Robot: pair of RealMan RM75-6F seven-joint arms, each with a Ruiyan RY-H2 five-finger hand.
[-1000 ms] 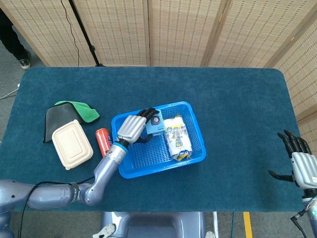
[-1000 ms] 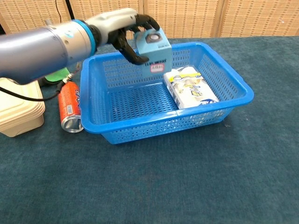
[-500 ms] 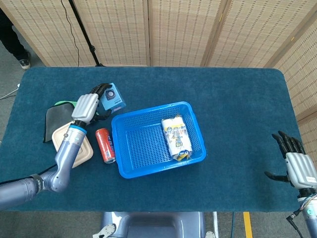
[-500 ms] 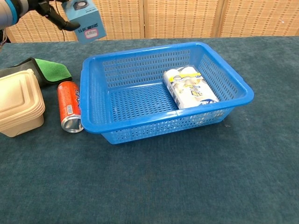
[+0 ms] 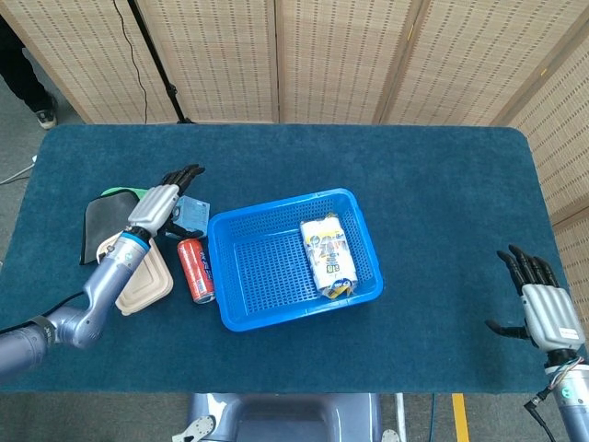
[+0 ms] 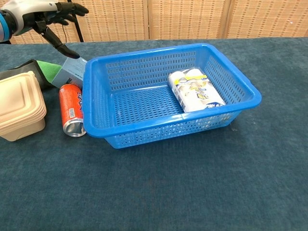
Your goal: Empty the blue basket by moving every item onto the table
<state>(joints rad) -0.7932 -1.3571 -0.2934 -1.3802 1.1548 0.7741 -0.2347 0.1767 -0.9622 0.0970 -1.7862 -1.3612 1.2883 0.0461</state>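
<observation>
The blue basket point(image 5: 230, 308) point(image 6: 231, 77) sits mid-table and holds a white wrapped pack point(image 5: 329, 255) point(image 6: 196, 90) along its right side. A light blue box point(image 5: 193, 215) point(image 6: 70, 73) lies on the table just left of the basket, behind the red can. My left hand point(image 5: 158, 202) point(image 6: 41, 12) hovers over the box with fingers spread, holding nothing. My right hand point(image 5: 543, 308) is open near the table's right front edge, seen only in the head view.
A red soda can point(image 5: 193, 269) point(image 6: 71, 109) lies beside the basket's left wall. A beige lidded container point(image 5: 134, 274) point(image 6: 18, 112) and a green and black cloth point(image 5: 103, 218) point(image 6: 50, 70) sit further left.
My left hand carried the light blue box out of the basket to the left, set it down on the table by the can, and let go. The right hand drifted slightly.
</observation>
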